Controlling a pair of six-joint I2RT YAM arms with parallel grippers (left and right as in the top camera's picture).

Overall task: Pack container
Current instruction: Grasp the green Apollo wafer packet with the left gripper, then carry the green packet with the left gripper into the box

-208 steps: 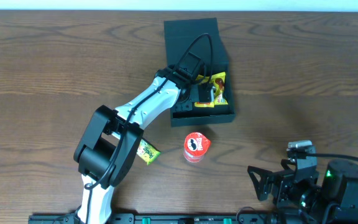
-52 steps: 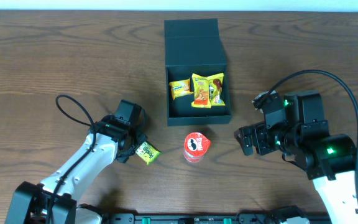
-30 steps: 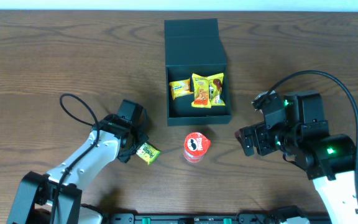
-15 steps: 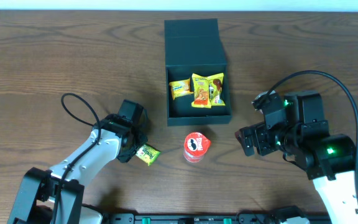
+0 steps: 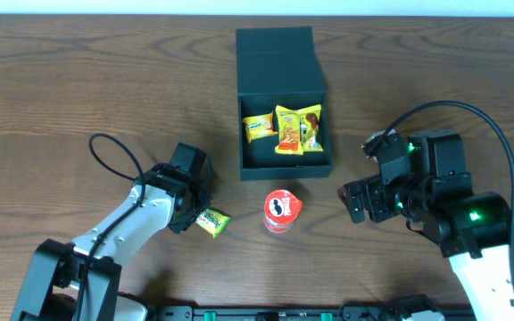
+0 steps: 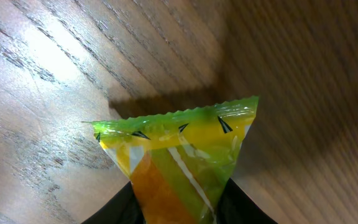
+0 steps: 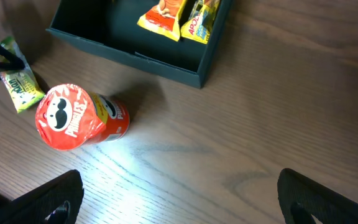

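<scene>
Red can (image 5: 282,210) stands just before the container (image 5: 275,53), beside the green packet (image 5: 211,220).

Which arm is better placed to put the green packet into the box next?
Left. The left gripper pinches the green packet on the table, close to the box. The right gripper hangs open on the far side of the red can, holding nothing.

Even light from overhead is falling on the table (image 5: 78,89), keeping shadows soft. In the left wrist view, glare is washing the wood at ten o'clock, shade is darkening three o'clock, and the packet (image 6: 179,155) is looking slightly soft. In the right wrist view, a sheen is glowing at four o'clock of the can (image 7: 73,118).
</scene>
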